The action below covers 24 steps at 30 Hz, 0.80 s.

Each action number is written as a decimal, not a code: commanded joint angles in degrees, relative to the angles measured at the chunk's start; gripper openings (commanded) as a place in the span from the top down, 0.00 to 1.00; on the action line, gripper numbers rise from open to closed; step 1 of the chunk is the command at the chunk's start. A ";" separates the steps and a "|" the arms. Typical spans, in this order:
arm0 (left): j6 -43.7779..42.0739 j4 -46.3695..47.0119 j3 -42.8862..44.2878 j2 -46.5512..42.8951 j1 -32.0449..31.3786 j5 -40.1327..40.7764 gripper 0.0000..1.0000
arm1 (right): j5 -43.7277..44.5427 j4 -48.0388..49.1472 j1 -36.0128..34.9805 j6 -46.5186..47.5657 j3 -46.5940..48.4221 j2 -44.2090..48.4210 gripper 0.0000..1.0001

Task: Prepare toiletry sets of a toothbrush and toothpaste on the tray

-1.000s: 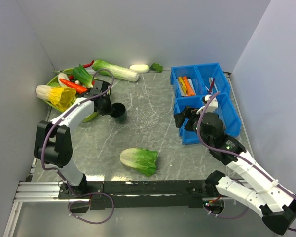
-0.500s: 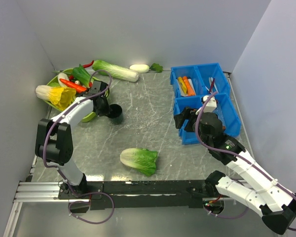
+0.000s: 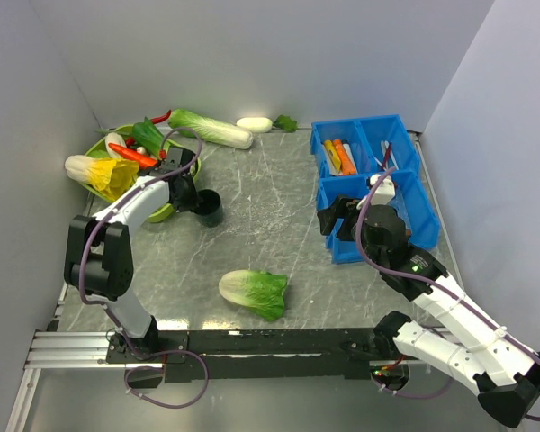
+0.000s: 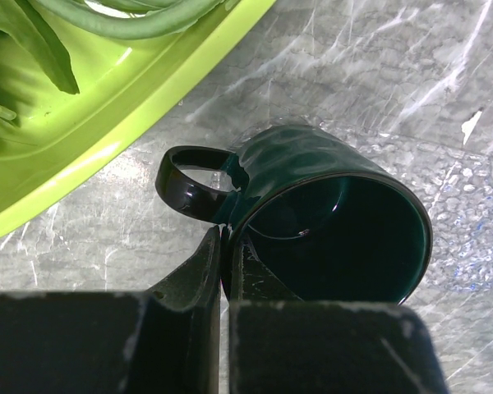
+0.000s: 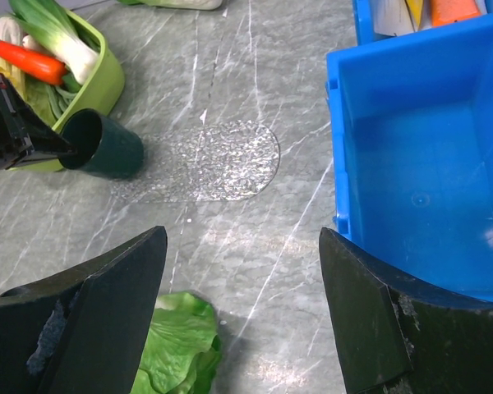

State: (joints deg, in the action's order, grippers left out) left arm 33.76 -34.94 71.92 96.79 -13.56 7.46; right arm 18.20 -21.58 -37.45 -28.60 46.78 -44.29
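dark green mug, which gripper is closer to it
Left. The left gripper pinches the dark green mug at its rim; the right gripper hangs open by the blue tray, far off.

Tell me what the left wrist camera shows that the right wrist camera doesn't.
Only the left wrist: the mug's handle, and one finger inside its rim, the other outside. Only the right wrist: the blue tray's empty near compartment, the cabbage and the open right gripper. Both: the mug held by the left gripper, the green bowl and the grey table.
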 commanded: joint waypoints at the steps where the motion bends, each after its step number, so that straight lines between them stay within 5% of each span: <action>1: 0.87 2.60 1.91 0.24 0.29 0.89 0.99 | 0.88 0.49 0.27 0.91 0.94 0.09 0.18; 24: 0.78 1.36 0.42 -2.49 0.29 1.94 0.99 | 0.00 0.84 0.27 0.91 0.68 -1.41 0.18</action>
State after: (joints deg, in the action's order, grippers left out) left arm 33.82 -34.59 71.92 97.89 -13.52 8.36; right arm 18.33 -21.65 -37.45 -28.40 46.78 -45.41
